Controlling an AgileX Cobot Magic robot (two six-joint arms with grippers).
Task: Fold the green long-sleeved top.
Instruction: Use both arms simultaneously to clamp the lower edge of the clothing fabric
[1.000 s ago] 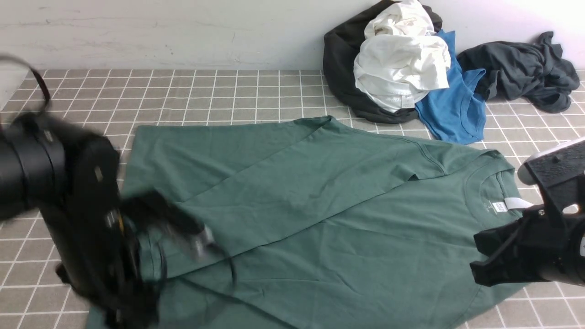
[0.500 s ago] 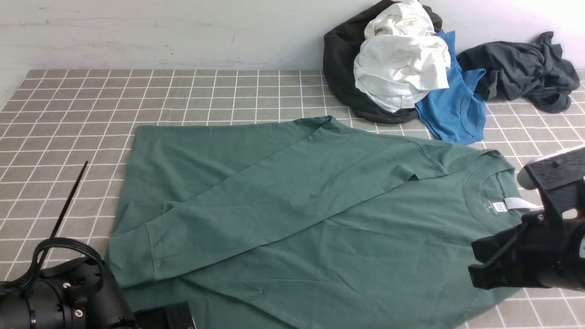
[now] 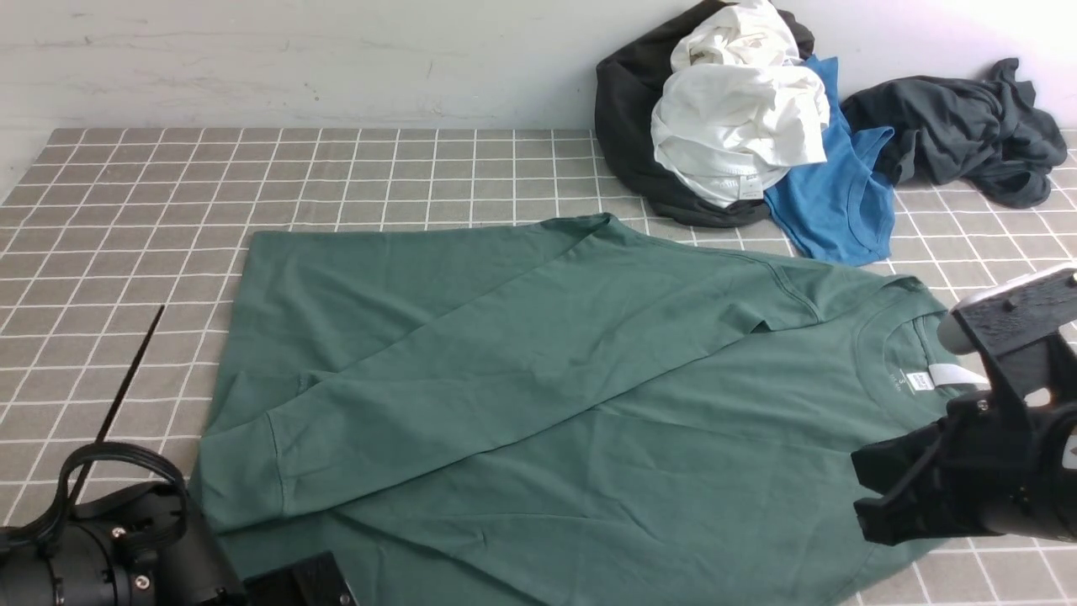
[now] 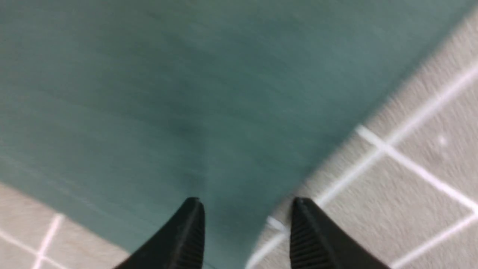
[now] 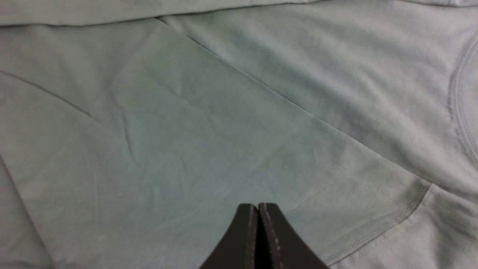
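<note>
While the dark green cotton long-sleeved top (image 3: 589, 396) lies flat mid-frame on the tiled surface (image 3: 336, 168), hem leftward, the left claw (image 4: 246, 203) gapes empty over that hem; the right claw (image 5: 257, 209) hovers clenched, empty

Front view: a raised camera at the table's (image 3: 168, 185) near edge looks forward and down to the far wall (image 3: 252, 59), taking in most of the green long-sleeved top (image 3: 589, 404). Left wrist view: very close and blurred, looking past the left gripper (image 4: 246, 209) onto the top's edge at the table's near left. Right wrist view: close, looking past the right gripper (image 5: 257, 209) onto cloth alone. All three share the top.
</note>
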